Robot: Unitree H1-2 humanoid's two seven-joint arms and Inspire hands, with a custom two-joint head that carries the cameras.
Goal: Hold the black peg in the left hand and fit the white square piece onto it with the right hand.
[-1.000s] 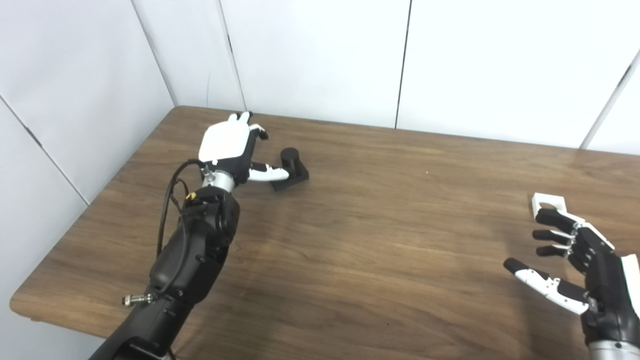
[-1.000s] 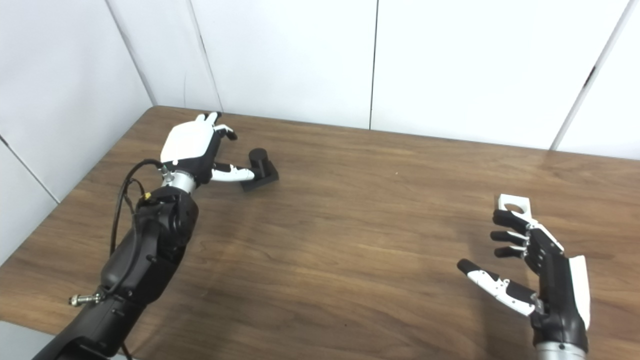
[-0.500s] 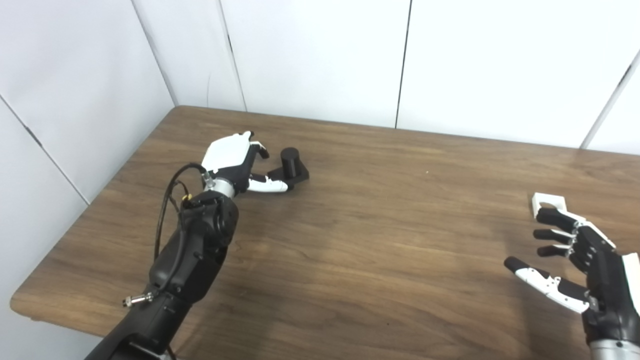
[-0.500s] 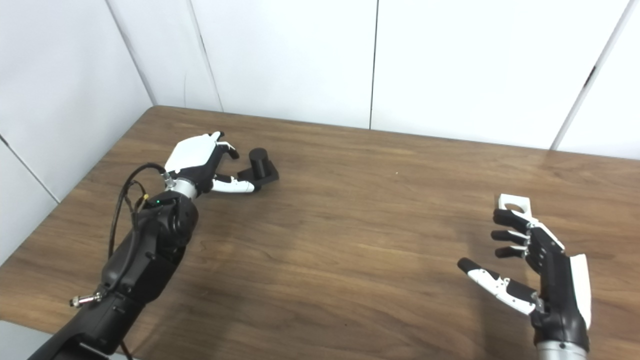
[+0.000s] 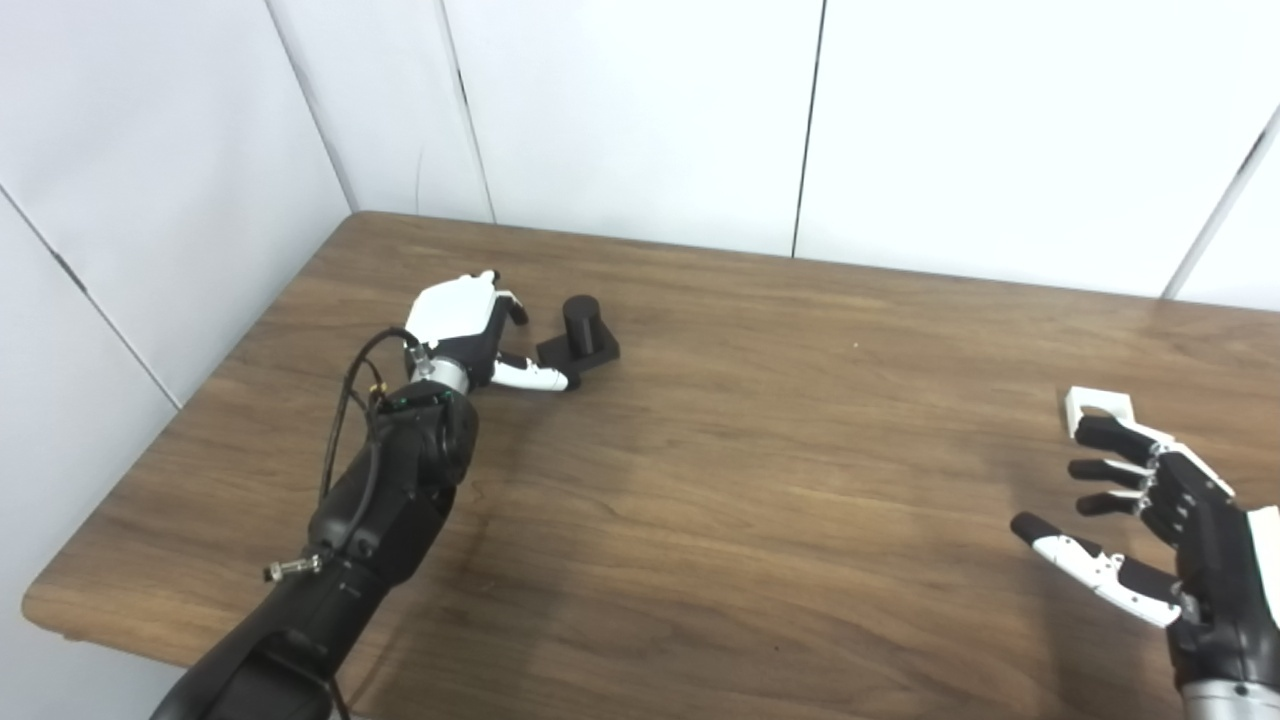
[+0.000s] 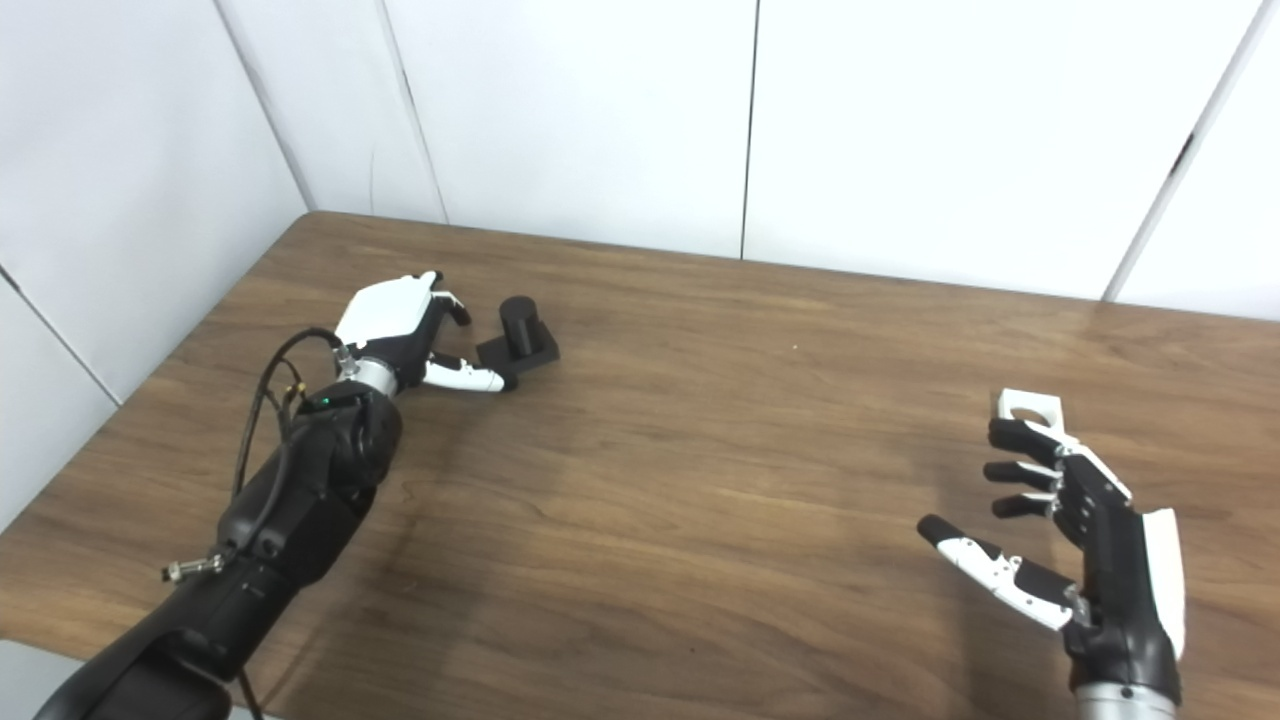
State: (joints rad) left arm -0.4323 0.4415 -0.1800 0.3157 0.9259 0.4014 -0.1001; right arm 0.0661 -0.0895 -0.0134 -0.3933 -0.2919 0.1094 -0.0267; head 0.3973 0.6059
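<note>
Wooden table [image 5: 760,500]: left hand [image 5: 470,330] open beside black peg [image 5: 580,335]; right hand [image 5: 1150,520] open, empty.

You have one black peg [image 5: 582,331] near the table's [image 5: 760,480] far left corner, one white square piece [image 5: 1097,406] by its right edge, two hands.

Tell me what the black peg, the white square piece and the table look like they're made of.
Black peg: matte dark plastic, probably, with no gloss. White square piece: matte white plastic, probably, with a round hole. Table: wood or wood-look laminate, showing grain and a soft sheen.
</note>
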